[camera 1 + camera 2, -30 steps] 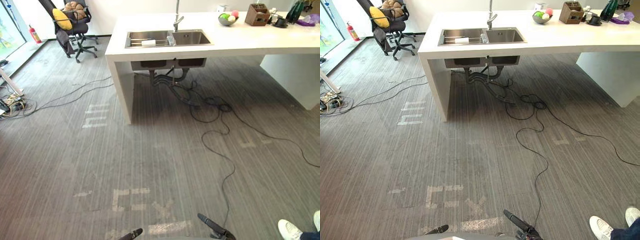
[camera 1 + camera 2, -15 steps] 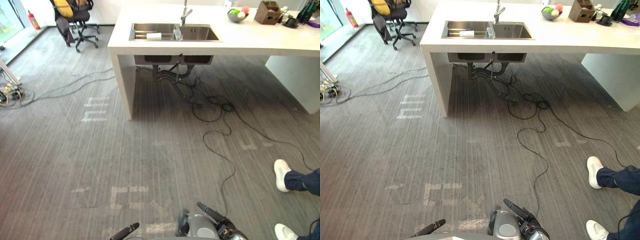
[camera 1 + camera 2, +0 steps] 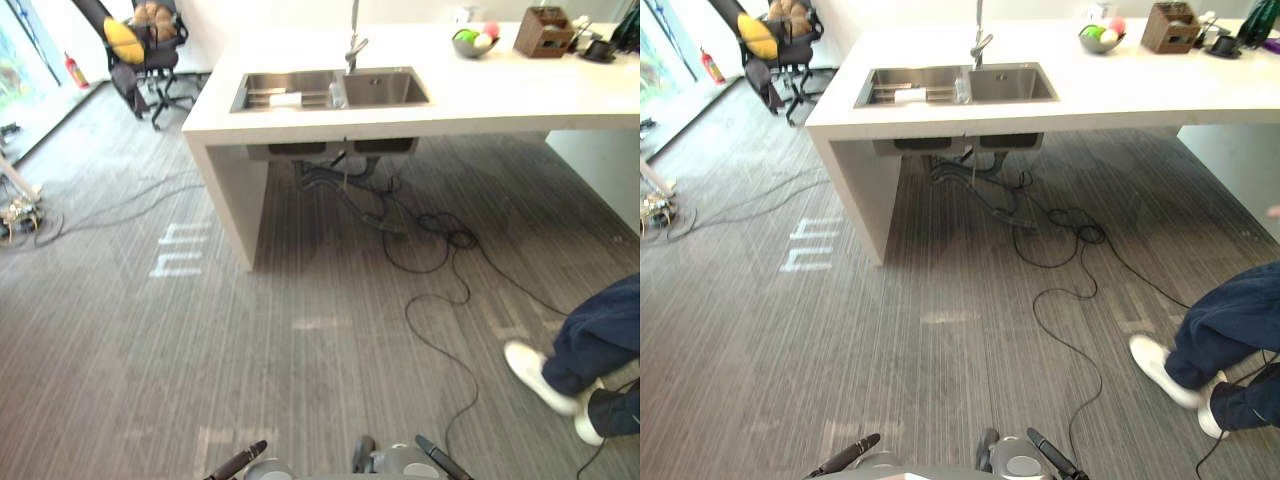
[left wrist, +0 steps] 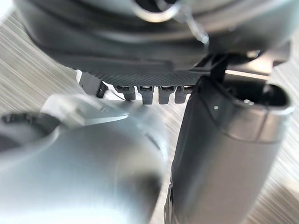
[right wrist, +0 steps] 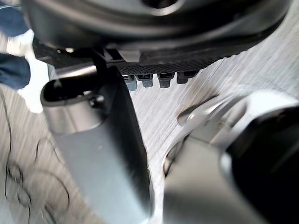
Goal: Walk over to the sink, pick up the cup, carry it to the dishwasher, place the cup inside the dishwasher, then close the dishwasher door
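Cup (image 3: 337, 94) sits in sink (image 3: 388, 88) at the divider, well apart from robot. Left hand (image 3: 237, 463) and right hand (image 3: 436, 457) hang low, fingers straight, both empty. Person's leg (image 3: 598, 345) on right.

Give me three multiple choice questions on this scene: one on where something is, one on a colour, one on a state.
1. Where is the cup? A) beside the fruit bowl B) in the sink C) on the floor
2. The cushion on the office chair is: A) red B) green C) yellow
3. The left hand and right hand are: A) both empty B) both on the cup C) each holding a bowl
1 B: it stands in a basin near the faucet. 2 C: it is plainly yellow. 3 A: both wrist views show nothing held.
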You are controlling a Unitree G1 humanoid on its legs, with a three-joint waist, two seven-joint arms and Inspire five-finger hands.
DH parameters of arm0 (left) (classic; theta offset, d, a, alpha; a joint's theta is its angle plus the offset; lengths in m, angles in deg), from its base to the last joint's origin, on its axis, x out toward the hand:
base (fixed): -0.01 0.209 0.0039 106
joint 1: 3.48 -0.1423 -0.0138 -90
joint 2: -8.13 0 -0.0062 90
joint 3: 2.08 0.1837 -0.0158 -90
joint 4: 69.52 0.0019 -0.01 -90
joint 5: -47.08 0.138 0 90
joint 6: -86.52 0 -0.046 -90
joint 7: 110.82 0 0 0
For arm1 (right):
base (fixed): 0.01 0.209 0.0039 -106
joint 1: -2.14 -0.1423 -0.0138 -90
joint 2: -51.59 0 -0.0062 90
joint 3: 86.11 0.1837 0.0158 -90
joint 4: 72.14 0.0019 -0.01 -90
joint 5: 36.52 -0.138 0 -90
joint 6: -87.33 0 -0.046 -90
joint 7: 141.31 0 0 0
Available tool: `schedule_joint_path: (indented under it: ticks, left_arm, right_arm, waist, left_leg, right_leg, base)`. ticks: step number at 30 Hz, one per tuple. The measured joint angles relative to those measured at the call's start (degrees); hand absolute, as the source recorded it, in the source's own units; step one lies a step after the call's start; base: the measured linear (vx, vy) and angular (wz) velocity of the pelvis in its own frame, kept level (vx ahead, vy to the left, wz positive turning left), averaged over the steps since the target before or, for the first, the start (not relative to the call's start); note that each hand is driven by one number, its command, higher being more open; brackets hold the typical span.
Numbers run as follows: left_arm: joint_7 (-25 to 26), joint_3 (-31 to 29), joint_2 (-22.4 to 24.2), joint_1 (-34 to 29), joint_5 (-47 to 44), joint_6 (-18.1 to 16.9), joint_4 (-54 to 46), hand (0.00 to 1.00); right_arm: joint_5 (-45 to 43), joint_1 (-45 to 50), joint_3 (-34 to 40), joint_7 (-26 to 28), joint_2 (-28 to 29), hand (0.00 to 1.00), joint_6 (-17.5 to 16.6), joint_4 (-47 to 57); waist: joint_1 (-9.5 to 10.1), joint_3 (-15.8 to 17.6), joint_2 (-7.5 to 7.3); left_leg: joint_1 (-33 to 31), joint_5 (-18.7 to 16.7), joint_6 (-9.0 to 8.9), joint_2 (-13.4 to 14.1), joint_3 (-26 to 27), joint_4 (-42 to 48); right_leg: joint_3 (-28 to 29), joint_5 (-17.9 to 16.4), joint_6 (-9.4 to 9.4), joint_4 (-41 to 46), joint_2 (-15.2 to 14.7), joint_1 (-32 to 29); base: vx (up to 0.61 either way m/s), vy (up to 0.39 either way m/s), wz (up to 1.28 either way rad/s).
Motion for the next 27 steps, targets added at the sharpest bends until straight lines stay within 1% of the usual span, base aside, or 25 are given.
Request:
schedule_joint_path:
  ticks: [1,2,3,4,5,6,7,8,9,11,12,13,14,15,16,17,18,19,20,21,22,23,24,25,27]
  left_arm:
    - [0.07,0.58,0.85,-0.38,-0.48,-2.24,-0.88,1.0]
    - [-0.4,1.31,1.01,-0.6,-0.59,-4.3,-1.61,1.0]
    - [-0.53,2.22,0.96,-0.61,-0.56,-5.01,-2.09,1.0]
    - [-0.43,4.24,1.24,-0.86,0.36,-6.66,-4.74,1.0]
    - [0.86,6.3,1.89,-1.71,2.58,-8.7,-8.72,1.0]
    - [1.67,7.0,2.37,-2.33,3.45,-9.64,-11.09,1.0]
    - [3.29,8.84,2.99,-3.54,4.15,-10.52,-16.11,1.0]
    - [3.68,9.85,3.03,-3.66,4.13,-10.9,-18.42,1.0]
    - [4.57,12.04,2.85,-3.54,4.14,-11.84,-22.62,1.0]
    - [5.74,15.48,2.88,-3.51,5.43,-12.09,-29.48,1.0]
    - [7.1,16.66,3.25,-3.56,6.89,-12.19,-34.01,1.0]
    - [9.02,16.6,4.1,-3.36,8.38,-12.36,-38.52,1.0]
    - [10.03,16.33,4.66,-3.53,8.79,-12.5,-41.43,1.0]
    - [11.34,16.29,5.19,-3.79,8.88,-13.45,-46.79,1.0]
    - [11.75,16.2,5.09,-3.72,9.22,-13.99,-50.05,1.0]
    - [12.02,16.11,4.65,-3.13,10.13,-14.97,-53.09,1.0]
    - [12.03,16.17,4.49,-2.69,10.41,-15.48,-54.07,1.0]
    - [12.08,16.16,3.55,-1.93,10.7,-15.79,-55.79,1.0]
    - [12.07,16.21,3.12,-1.99,10.95,-15.79,-57.65,1.0]
    - [11.97,16.45,2.95,-3.14,10.95,-15.94,-60.86,1.0]
    - [11.95,16.54,2.96,-3.51,10.96,-16.06,-61.75,1.0]
    - [12.04,17.29,2.81,-4.01,10.95,-17.22,-64.28,1.0]
    - [12.04,17.49,2.68,-3.91,10.94,-17.76,-64.36,1.0]
    - [12.09,17.93,2.52,-3.69,10.78,-18.32,-64.36,1.0]
    - [12.03,18.86,2.41,-3.45,9.69,-18.77,-64.35,1.0]
  right_arm:
    - [-1.05,-0.39,-0.34,0.05,-0.06,1.0,-0.05,0.03]
    - [-2.55,-1.11,-0.49,0.13,0.25,1.0,-0.13,0.54]
    - [-2.71,-1.45,-0.49,0.18,0.43,1.0,-0.18,1.05]
    - [-2.71,-2.21,-0.5,0.39,0.89,1.0,-0.6,2.33]
    - [-2.63,-2.5,-0.9,0.61,1.21,1.0,-1.38,3.33]
    - [-2.45,-2.48,-1.19,0.62,1.19,1.0,-1.58,3.78]
    - [-2.48,-2.4,-1.42,0.65,0.9,1.0,-1.87,4.12]
    - [-2.58,-2.48,-1.42,0.63,0.6,1.0,-1.85,4.1]
    - [-4.13,-2.5,-1.21,0.61,0.54,1.0,-1.35,4.03]
    - [-10.73,-1.84,-0.57,-0.08,-0.15,1.0,0.4,3.66]
    - [-14.54,-1.53,-0.3,-0.65,-0.63,1.0,1.23,2.86]
    - [-17.26,-1.15,0.03,-1.12,-0.72,1.0,1.37,2.48]
    - [-17.79,-1.01,0.65,-1.11,-0.73,1.0,1.35,2.21]
    - [-17.88,-0.75,2.29,-1.09,-0.71,1.0,1.11,1.69]
    - [-17.85,-0.38,3.49,-1.05,-0.69,1.0,0.71,1.52]
    - [-17.66,-0.17,4.84,-0.99,-0.58,1.0,-0.25,1.54]
    - [-17.43,-0.2,5.65,-0.94,-0.58,1.0,-0.78,1.73]
    - [-17.13,-0.07,6.54,-0.69,0.16,1.0,-1.75,1.71]
    - [-17.13,0.06,6.54,-0.1,0.85,1.0,-2.53,1.52]
    - [-17.12,0.09,6.59,0.52,1.38,1.0,-3.99,1.77]
    - [-17.12,0.07,6.58,0.65,1.34,1.0,-4.2,1.78]
    - [-17.32,-0.19,7.01,1.2,1.4,1.0,-5.23,1.8]
    - [-17.58,-0.43,7.68,1.38,1.56,1.0,-5.52,1.81]
    - [-18.44,-0.64,7.93,1.85,1.62,1.0,-6.01,2.0]
    - [-18.23,-0.45,7.84,3.05,1.99,1.0,-6.36,2.41]
  waist:
    - [1.07,0.02,-0.04]
    - [1.88,0.11,-0.21]
    - [2.14,0.16,-0.29]
    - [2.05,0.67,-0.57]
    - [2.28,1.05,-0.75]
    - [2.6,1.08,-0.72]
    - [3.11,0.93,-0.21]
    - [3.36,1.06,0.02]
    - [3.92,1.45,-0.7]
    - [3.65,1.61,-0.97]
    - [3.76,1.41,-0.84]
    - [3.6,0.76,-1.05]
    - [3.73,0.41,-1.06]
    - [4.39,-0.47,-0.81]
    - [5.11,-1.55,-0.74]
    - [5.56,-2.36,-0.8]
    - [5.58,-2.48,-1.11]
    - [5.24,-3.01,-2.11]
    - [4.9,-3.22,-2.45]
    - [4.67,-3.28,-2.55]
    - [4.67,-3.31,-2.55]
    - [5.03,-3.29,-2.56]
    - [5.01,-3.28,-2.56]
    - [4.72,-3.08,-2.35]
    - [4.02,-2.92,-2.17]
  left_leg:
    - [-0.64,-1.4,0.61,-0.84,2.3,-7.38]
    - [-0.89,-1.78,1.56,-1.81,4.7,-18.5]
    - [-0.8,-1.65,1.76,-2.58,5.64,-24.57]
    - [-0.48,0.52,1.91,-5.25,6.26,-37.92]
    - [0.25,4.74,1.24,-7.82,5.78,-49.81]
    - [0.52,6.93,0.11,-8.57,5.85,-53.46]
    - [0.24,9.27,-0.94,-9.01,7.27,-54.43]
    - [0.16,9.44,-0.58,-9.09,8.68,-54.21]
    - [0.34,9.13,0.07,-9.77,11.96,-54.08]
    - [0.81,10.52,3.43,-11.74,13.34,-53.79]
    - [1.18,10.81,7.75,-13.42,11.73,-52.85]
    - [1.26,9.05,8.63,-14.72,10.93,-52.02]
    - [1.35,8.4,8.55,-15.25,10.71,-51.75]
    - [1.84,7.28,8.7,-15.8,10.54,-51.61]
    - [2.4,6.57,9.2,-16.1,10.53,-51.76]
    - [3.9,5.41,9.66,-16.44,10.43,-51.81]
    - [5.06,4.87,9.94,-16.83,10.21,-51.81]
    - [7.4,4.03,10.24,-17.9,8.69,-51.98]
    - [9.58,3.72,10.26,-18.32,7.61,-52.6]
    - [12.23,3.61,10.25,-18.65,6.75,-53.78]
    - [12.88,3.6,10.23,-18.71,6.51,-54.13]
    - [15.17,3.38,9.86,-18.83,5.57,-55.59]
    - [15.76,3.25,9.64,-18.8,5.3,-55.98]
    - [16.74,2.41,8.43,-18.07,4.67,-56.1]
    - [17.54,0.34,6.42,-16.03,3.6,-54.45]
  right_leg:
    - [0.99,0.09,0.67,-1.2,0.03,1.63]
    - [1.88,0.08,1.05,-2.17,-0.15,2.39]
    - [2.14,-0.01,1.31,-2.43,-0.48,2.41]
    - [2.22,-0.46,1.96,-2.66,-1.69,2.35]
    - [2.62,-1.08,2.84,-2.67,-3.08,2.19]
    - [2.99,-1.48,3.22,-2.7,-3.57,2.18]
    - [3.21,-2.31,3.86,-2.91,-4.25,2.09]
    - [3.35,-2.65,4.4,-2.92,-4.68,2.2]
    - [3.35,-3.37,5.58,-2.81,-6.22,2.34]
    - [1.9,-3.75,8.24,-2.81,-8.15,3.91]
    - [1.75,-3.9,9.81,-2.86,-9.2,5.52]
    - [1.71,-3.82,10.06,-2.31,-10.41,6.22]
    - [1.84,-3.79,10.13,-1.38,-10.96,6.13]
    - [2.02,-3.98,10.73,2.34,-11.99,4.9]
    - [2.08,-4.42,12.25,7.8,-13.2,2.67]
    - [2.1,-5.05,14.69,19.83,-15.7,-1.57]
    - [2.16,-4.35,16.22,28.0,-17.46,-4.16]
    - [2.29,-2.25,19.39,44.79,-19.94,-8.59]
    - [2.67,-2.37,19.23,53.63,-20.5,-10.93]
    - [1.93,-3.56,17.18,59.58,-20.41,-12.88]
    - [1.58,-4.12,16.27,60.27,-20.44,-13.44]
    - [0.1,-7.22,11.48,59.67,-21.29,-16.88]
    - [-0.12,-8.05,10.2,58.16,-21.69,-18.24]
    - [-0.48,-9.22,8.4,52.85,-22.06,-20.29]
    - [-0.9,-9.31,8.2,39.94,-21.28,-21.44]
  base:
    - [0.25,0.064,-0.54]
    - [0.25,0.077,-0.51]
    - [0.24,0.11,-0.26]
    - [0.24,0.157,-0.05]
    - [0.25,0.18,0.0]
    - [0.31,0.214,0.02]
    - [0.29,0.186,0.05]
    - [0.37,0.237,0.19]
    - [0.45,0.249,0.41]
    - [0.41,0.196,0.54]
    - [0.38,0.17,0.54]
    - [0.38,0.173,0.48]
    - [0.44,0.197,0.36]
    - [0.35,0.139,0.13]
    - [0.34,0.131,0.12]
    - [0.35,0.122,0.12]
    - [0.37,0.096,0.38]
    - [0.39,0.073,0.56]
    - [0.39,0.016,0.71]
    - [0.35,-0.032,0.48]
    - [0.36,-0.072,0.39]
    - [0.26,-0.089,0.24]
    - [0.22,-0.133,0.29]
    - [0.21,-0.183,0.19]
    - [0.2,-0.246,0.25]
